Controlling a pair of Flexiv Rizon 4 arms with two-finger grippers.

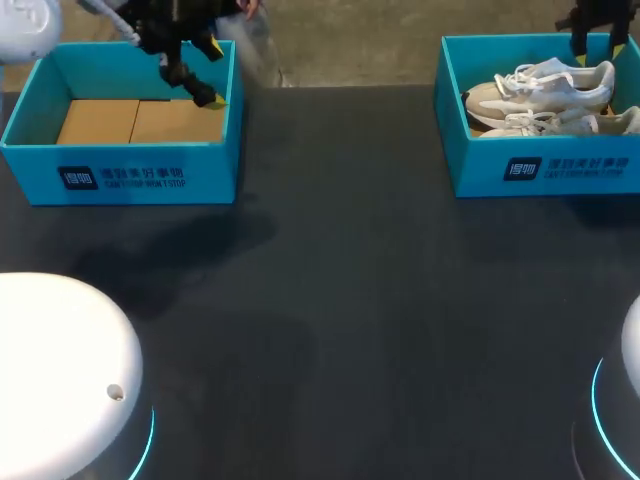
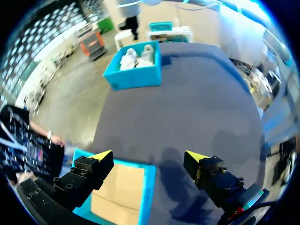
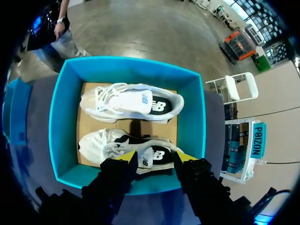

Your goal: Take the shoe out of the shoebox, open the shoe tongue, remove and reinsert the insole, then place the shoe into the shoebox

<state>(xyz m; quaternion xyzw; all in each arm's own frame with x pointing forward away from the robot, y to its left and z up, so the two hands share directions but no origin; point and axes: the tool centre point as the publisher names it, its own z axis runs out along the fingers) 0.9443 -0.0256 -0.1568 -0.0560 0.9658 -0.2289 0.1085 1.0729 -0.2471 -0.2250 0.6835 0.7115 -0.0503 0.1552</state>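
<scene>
Both my tools are spread: right tool [image 3: 153, 157] over a shoe [image 3: 101, 143] in the far-right shoebox [image 3: 61, 117], left tool [image 2: 147, 157] over the far-left box [image 1: 30, 170].

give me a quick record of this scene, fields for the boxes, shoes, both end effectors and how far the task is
left shoebox: teal, no shoe inside, bare cardboard floor
right shoebox: teal, holds both shoes
white shoes: two, side by side in the right shoebox, laces showing
left end effector: open, empty, over the left shoebox's side
right end effector: open, empty, over the right shoebox, above one shoe
task stage: no shoe taken out yet
</scene>
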